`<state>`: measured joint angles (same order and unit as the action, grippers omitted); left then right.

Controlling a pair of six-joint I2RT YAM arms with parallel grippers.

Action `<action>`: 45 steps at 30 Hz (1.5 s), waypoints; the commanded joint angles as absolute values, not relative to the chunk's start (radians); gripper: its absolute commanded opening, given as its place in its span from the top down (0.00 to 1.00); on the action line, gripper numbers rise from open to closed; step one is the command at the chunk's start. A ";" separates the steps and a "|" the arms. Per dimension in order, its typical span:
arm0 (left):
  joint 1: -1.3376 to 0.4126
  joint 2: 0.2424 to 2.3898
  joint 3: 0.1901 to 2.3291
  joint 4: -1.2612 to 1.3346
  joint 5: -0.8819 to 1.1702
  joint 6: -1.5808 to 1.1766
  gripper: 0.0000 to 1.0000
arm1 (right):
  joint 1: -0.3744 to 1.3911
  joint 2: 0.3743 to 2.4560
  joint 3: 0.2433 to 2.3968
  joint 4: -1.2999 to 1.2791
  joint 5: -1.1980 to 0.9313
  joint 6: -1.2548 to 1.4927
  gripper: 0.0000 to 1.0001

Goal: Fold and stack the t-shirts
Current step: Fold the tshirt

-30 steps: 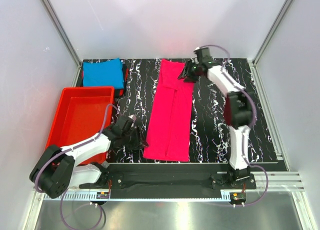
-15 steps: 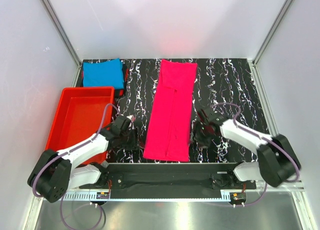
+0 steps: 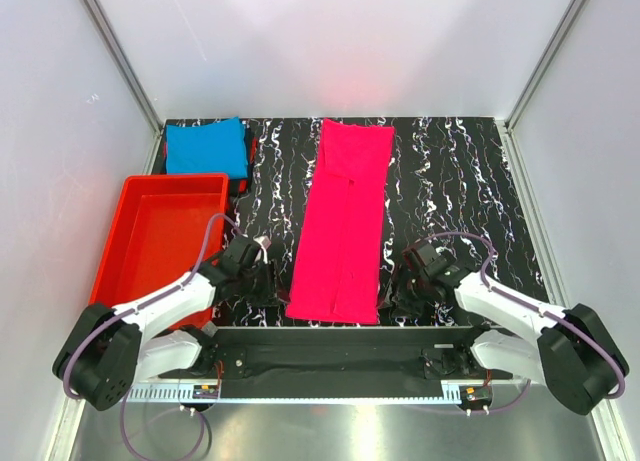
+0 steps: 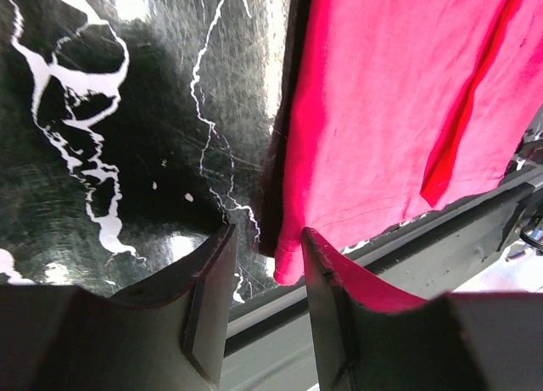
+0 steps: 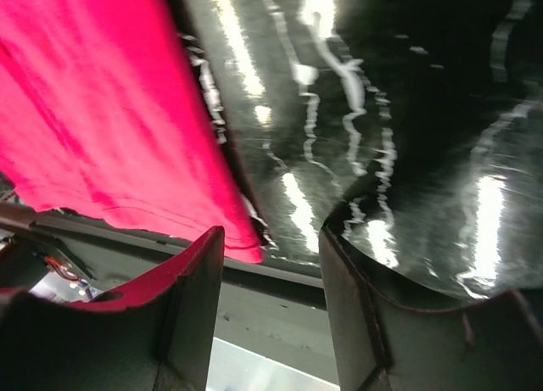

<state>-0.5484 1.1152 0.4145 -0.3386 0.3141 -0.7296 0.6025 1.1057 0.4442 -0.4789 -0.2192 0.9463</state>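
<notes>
Seen from the overhead view alone:
- Black, white-veined marble-look table top under both arms.
- Rigid red plastic tray outboard of the left gripper, ahead of it and to its left.
- Long bright magenta-pink cloth t-shirt, flat in a narrow strip between the two grippers. Runs from their level out to the far edge of the table.
- Bright turquoise-blue cloth t-shirt, folded square. Far ahead of the left gripper, past the tray's far end, well apart from both tools.
- Right gripper low over the table, just beside the pink strip's near right corner. Left gripper likewise low, just beside the near left corner.
- Jaw gaps too small to judge from this height.

Settled only at the left wrist:
- Left gripper with jaws parted to a moderate gap, nothing clamped between them.
- Near corner of the magenta-pink cloth t-shirt just ahead of that gap, its side edge running away from the tool.
- Near hem reaching the table's near edge.
- Bare table top ahead of the other finger.
- Contact between fingertips and cloth: cannot tell.

Settled only at the right wrist:
- Right gripper also parted, somewhat wider, holding nothing.
- Opposite near corner of the magenta-pink cloth t-shirt just ahead of the gap, towards the inboard finger.
- Glossy table top ahead of the outboard finger.
- Contact with cloth: again cannot tell.
</notes>
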 commanded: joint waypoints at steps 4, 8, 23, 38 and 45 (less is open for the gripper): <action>-0.564 1.071 0.402 -0.347 0.299 -0.750 0.53 | 0.652 1.121 0.403 -0.333 -0.232 0.994 0.45; -0.565 1.020 0.431 -0.377 0.265 -0.746 0.48 | 0.683 1.118 0.402 -0.330 -0.222 1.011 0.46; -0.598 1.062 0.361 -0.330 0.293 -0.785 0.49 | 0.722 1.132 0.426 -0.391 -0.169 0.999 0.53; -0.609 1.042 0.350 -0.313 0.305 -0.795 0.68 | 0.736 1.114 0.399 -0.360 -0.163 1.014 0.59; -0.623 1.031 0.337 -0.308 0.301 -0.816 0.72 | 0.749 1.115 0.393 -0.367 -0.153 1.019 0.58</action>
<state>-0.6117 1.0500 0.3511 -0.3195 0.3065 -0.8032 0.7322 1.1164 0.4099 -0.3622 -0.1986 1.0065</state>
